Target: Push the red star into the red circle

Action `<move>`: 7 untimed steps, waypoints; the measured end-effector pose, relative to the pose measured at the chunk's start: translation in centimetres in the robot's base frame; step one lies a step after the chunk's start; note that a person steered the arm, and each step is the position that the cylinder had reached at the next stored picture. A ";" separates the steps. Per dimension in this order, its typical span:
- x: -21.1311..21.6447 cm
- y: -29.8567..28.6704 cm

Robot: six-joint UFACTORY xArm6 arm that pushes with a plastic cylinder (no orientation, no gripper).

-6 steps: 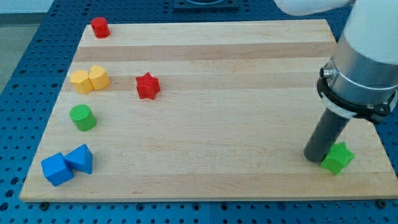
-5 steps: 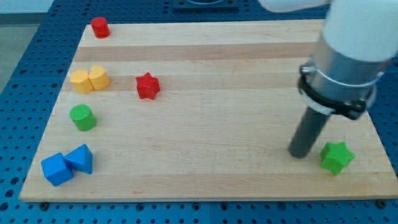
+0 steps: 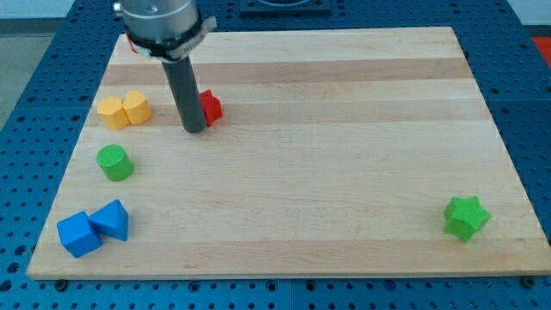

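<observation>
Pale wooden board (image 3: pixel 344 172) on a blue perforated bench (image 3: pixel 34 103); one dark rod comes down from the view's top left. My tip (image 3: pixel 195 130) rests on the board at the lower-left side of the red star (image 3: pixel 209 106), touching it or just beside it; the rod covers the star's left part, so contact can't be confirmed. The tool is a plain rod w/o jaws: it grasps nothing.

Red star: upper-left area of the board, only its right half visible past the rod. Only a sliver of the red circle is visible, at the arm's left edge; the arm's body fills the top-left corner of the board.

Other blocks, all on the board:
- Two yellow blocks (image 3: pixel 124 110), touching side by side, near the left edge, to the view's left of the tip; shapes unclear.
- Green cylinder (image 3: pixel 114 162), upright, below the yellow pair, apart from it.
- Two blue blocks (image 3: pixel 93 227), touching, in the bottom-left corner; the right one looks wedge-like, the left one cube-like.
- Green star (image 3: pixel 467 217), alone near the bottom-right corner, well apart from the tip and all other blocks.
</observation>
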State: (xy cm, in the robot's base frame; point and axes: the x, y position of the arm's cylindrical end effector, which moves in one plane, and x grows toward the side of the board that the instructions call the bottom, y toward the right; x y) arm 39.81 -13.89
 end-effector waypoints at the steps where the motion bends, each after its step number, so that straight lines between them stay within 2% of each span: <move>1: -4.1 0.2; 2: -6.9 1.1; 3: -3.7 -1.4; 5: -4.8 8.3; 6: -8.5 6.6; 7: -9.9 1.0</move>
State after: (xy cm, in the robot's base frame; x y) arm 29.95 -12.89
